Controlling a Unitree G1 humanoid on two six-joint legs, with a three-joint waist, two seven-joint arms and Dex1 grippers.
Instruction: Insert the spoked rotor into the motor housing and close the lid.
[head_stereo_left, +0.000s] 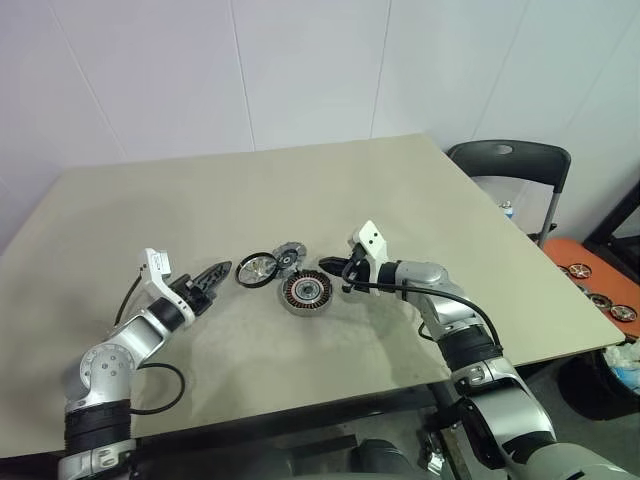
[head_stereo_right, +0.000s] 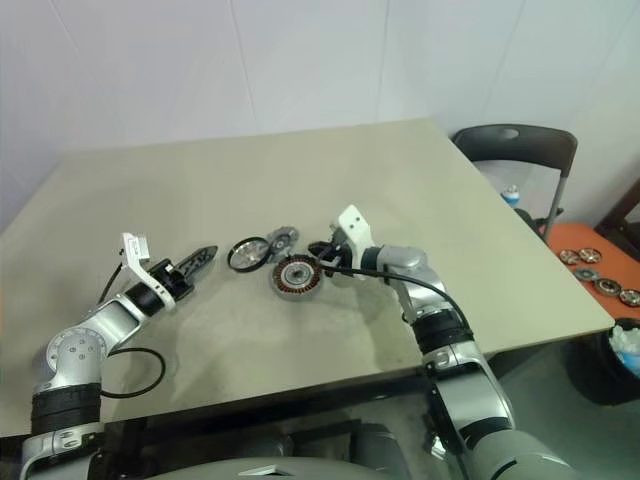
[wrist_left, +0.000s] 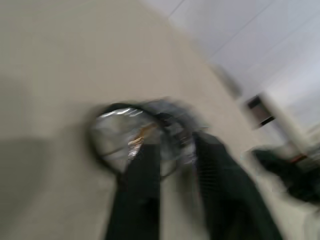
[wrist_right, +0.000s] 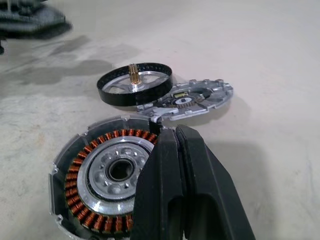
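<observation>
Beige table (head_stereo_left: 300, 190) against a white wall (head_stereo_left: 300, 60), black chair (head_stereo_left: 510, 165) alongside. Left gripper (head_stereo_left: 218, 272) slightly open, empty; right gripper (head_stereo_left: 330, 268) closed beside the housing (head_stereo_left: 305, 292).

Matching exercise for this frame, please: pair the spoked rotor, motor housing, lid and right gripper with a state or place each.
1 spoked rotor
2 motor housing
3 lid
4 right gripper

A copper windings showing, uncovered
B shut, at the housing's rim
C tilted, one edge propped on the lid
D flat on the table, partly under the rotor

Pairs: 1-C, 2-A, 3-D, 4-B
</observation>
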